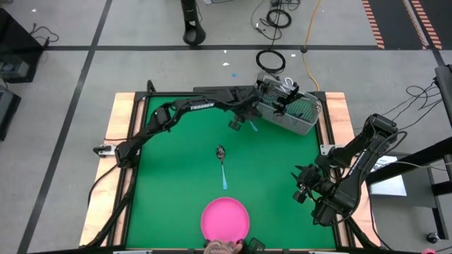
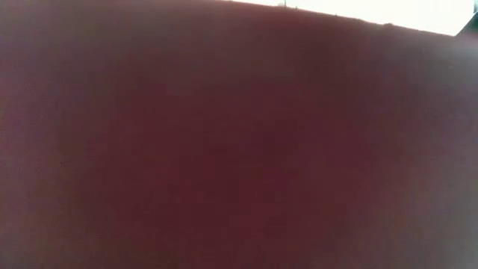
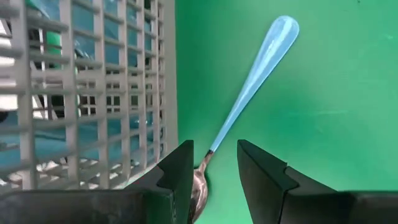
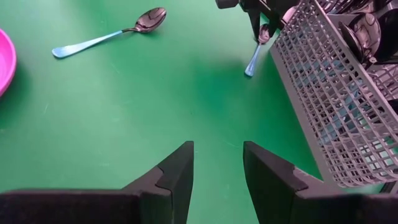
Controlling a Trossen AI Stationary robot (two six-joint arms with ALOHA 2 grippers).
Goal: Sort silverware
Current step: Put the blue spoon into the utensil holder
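Observation:
A spoon [image 3: 252, 84] with a light-blue handle and a dark shiny bowl lies on the green table beside the grey mesh basket [image 1: 289, 109] at the far right. My left gripper [image 3: 214, 149] is open over it, pointing down, one finger on each side of the spoon's bowl and neck [image 3: 202, 177]. It also shows in the high view [image 1: 235, 124]. A second spoon [image 1: 222, 162] lies flat at the table's middle. More silverware stands in the basket [image 4: 357, 31]. My right gripper [image 4: 217, 149] is open and empty at the table's right side [image 1: 302, 187]. My left gripper stands astride the spoon's bowl [image 3: 200, 182], its fingers pointing down from above and lying across the spoon. The bowl lies close against one finger [image 3: 180, 174]. I cannot tell whether it touches.
A round pink plate [image 1: 225, 219] sits at the near edge, in the middle. The basket's wall [image 3: 93, 93] stands right beside my left gripper. Open green table lies between the middle spoon and my right arm. The low view shows only a dark reddish blur.

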